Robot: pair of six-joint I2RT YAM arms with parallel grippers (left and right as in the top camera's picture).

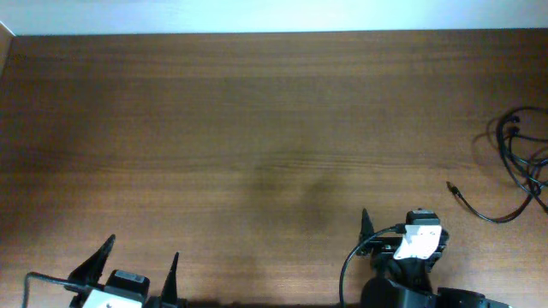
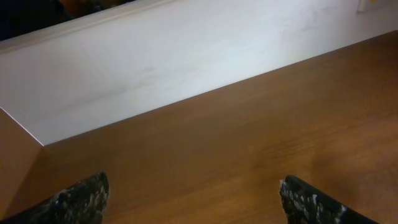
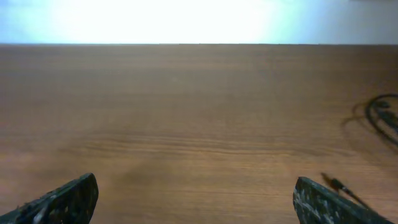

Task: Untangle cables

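Note:
The cables are thin black cords lying in loose loops at the table's far right edge. One strand runs out to a small plug end pointing left. In the right wrist view the loops sit far right and the plug end lies just beyond the right finger. My right gripper is open and empty at the front edge, left of the cables. My left gripper is open and empty at the front left, with no cable in its view.
The brown wooden table ends at a pale wall along its far side. A thicker black wire curves beside the right arm's base, and another runs by the left arm's base.

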